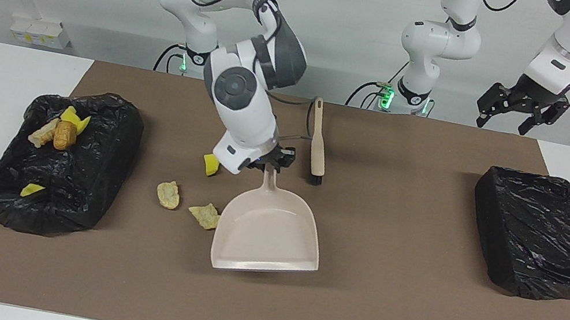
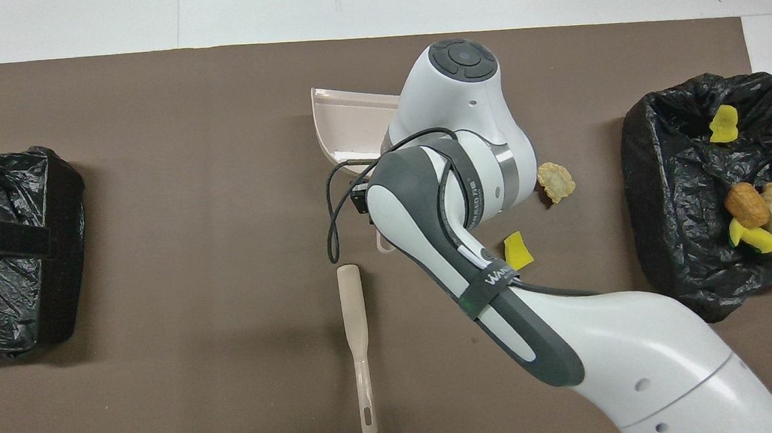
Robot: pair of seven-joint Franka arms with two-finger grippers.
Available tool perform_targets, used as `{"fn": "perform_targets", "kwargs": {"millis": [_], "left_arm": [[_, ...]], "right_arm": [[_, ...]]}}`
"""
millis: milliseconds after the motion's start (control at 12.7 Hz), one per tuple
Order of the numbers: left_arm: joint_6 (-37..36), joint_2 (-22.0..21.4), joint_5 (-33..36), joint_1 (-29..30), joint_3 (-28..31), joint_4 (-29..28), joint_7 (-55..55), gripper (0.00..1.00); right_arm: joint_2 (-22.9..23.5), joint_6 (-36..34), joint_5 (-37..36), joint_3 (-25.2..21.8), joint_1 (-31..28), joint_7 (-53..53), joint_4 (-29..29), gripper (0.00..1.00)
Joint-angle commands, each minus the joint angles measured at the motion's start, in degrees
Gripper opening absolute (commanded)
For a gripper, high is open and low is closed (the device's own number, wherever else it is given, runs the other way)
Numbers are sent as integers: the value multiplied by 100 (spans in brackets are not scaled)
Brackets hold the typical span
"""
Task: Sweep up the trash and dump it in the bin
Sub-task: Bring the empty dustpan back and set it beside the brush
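My right gripper point(image 1: 273, 165) is shut on the handle of the beige dustpan point(image 1: 270, 228), whose open mouth points away from the robots; in the overhead view only part of the pan point(image 2: 346, 127) shows past the arm. Three pieces of trash lie on the mat beside the pan, toward the right arm's end: a yellow wedge point(image 1: 210, 165) point(image 2: 517, 251), a beige chunk point(image 1: 168, 194) point(image 2: 555, 181) and a second beige chunk point(image 1: 205, 215) close to the pan's rim. My left gripper point(image 1: 503, 119) is open and empty, raised over the left arm's end of the table.
The beige brush point(image 1: 318, 142) point(image 2: 357, 341) lies on the mat nearer to the robots than the pan. A black-lined bin point(image 1: 93, 114) point(image 2: 667, 156) at the right arm's end holds yellow wedges, a beige chunk and a golden nugget point(image 1: 64, 136). Another black-lined bin point(image 1: 538, 234) stands at the left arm's end.
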Motion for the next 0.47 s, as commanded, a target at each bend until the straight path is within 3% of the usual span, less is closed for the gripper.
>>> {"fn": "perform_targets", "kwargs": {"millis": [0, 236, 314, 393], "left_arm": [[9, -72, 3, 93, -60, -77, 23, 100], [9, -72, 3, 67, -60, -77, 23, 100], [18, -72, 3, 67, -60, -77, 23, 100], [27, -72, 3, 67, -60, -68, 23, 100]], "right_arm": [[399, -10, 222, 64, -32, 363, 443, 0], [382, 7, -138, 64, 214, 143, 382, 0], [373, 16, -304, 64, 241, 82, 382, 99], [347, 16, -419, 64, 259, -14, 382, 100]]}}
